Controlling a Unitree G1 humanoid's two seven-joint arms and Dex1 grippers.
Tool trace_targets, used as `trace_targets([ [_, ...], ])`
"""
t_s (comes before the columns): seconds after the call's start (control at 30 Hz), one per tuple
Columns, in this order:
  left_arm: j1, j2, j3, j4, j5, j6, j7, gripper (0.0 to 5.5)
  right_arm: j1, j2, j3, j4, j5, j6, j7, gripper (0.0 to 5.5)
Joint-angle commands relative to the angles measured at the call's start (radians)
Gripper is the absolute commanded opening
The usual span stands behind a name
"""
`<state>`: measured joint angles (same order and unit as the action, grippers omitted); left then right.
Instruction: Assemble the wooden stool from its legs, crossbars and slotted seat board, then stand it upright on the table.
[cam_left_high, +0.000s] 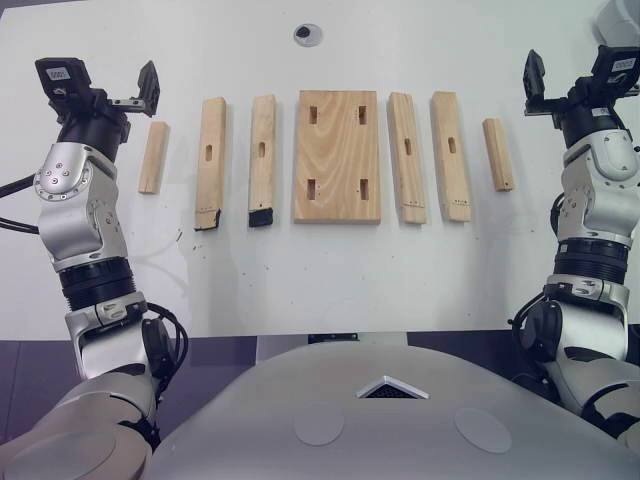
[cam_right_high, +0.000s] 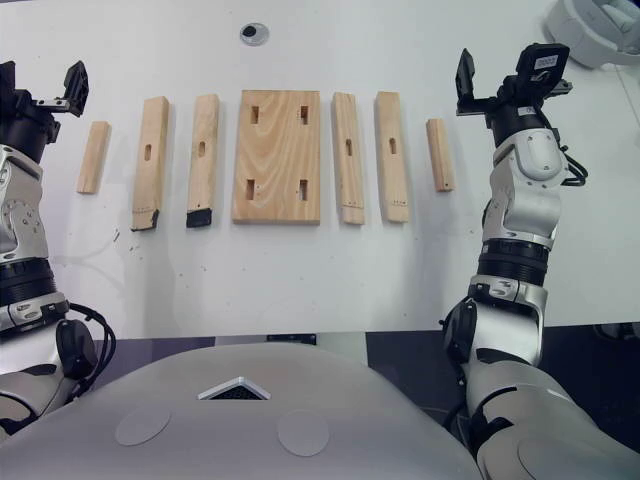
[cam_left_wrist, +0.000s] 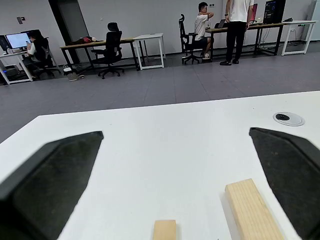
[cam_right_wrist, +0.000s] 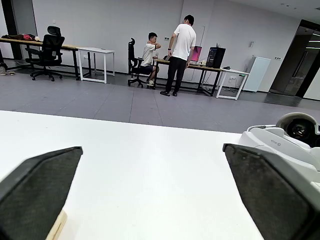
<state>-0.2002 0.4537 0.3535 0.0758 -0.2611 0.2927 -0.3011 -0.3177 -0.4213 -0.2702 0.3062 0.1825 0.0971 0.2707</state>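
Observation:
The slotted seat board lies flat at the table's middle. Two legs lie to its left and two more to its right, all parallel. A short crossbar ends the row on the left, another on the right. My left gripper hangs open just beyond the left crossbar, holding nothing. My right gripper hangs open beyond the right crossbar, also holding nothing. In the left wrist view the ends of the crossbar and a leg show between the fingers.
A round cable grommet sits in the table behind the seat board. A white device rests at the far right corner. Bare table stretches between the parts and the near edge.

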Motion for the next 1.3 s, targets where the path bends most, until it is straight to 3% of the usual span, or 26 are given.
trace_targets([
  [0.03, 0.003, 0.013, 0.010, 0.008, 0.004, 0.005, 0.007, 5.40, -0.008, -0.005, 0.004, 0.015, -0.011, 0.007, -0.007, 5.24],
  [0.4, 0.033, 0.020, 0.025, 0.050, 0.013, -0.011, 0.002, 5.40, -0.002, -0.013, -0.007, 0.009, -0.012, 0.010, 0.005, 5.24],
  [0.87, 0.096, 0.094, -0.040, 0.175, 0.087, 0.044, -0.061, 5.40, 0.013, -0.008, -0.007, 0.005, -0.014, 0.010, 0.001, 5.24],
  [1.3, 0.224, 0.126, -0.142, 0.256, 0.128, 0.083, -0.133, 3.20, 0.015, -0.011, 0.005, 0.003, -0.035, 0.006, 0.001, 5.27],
])
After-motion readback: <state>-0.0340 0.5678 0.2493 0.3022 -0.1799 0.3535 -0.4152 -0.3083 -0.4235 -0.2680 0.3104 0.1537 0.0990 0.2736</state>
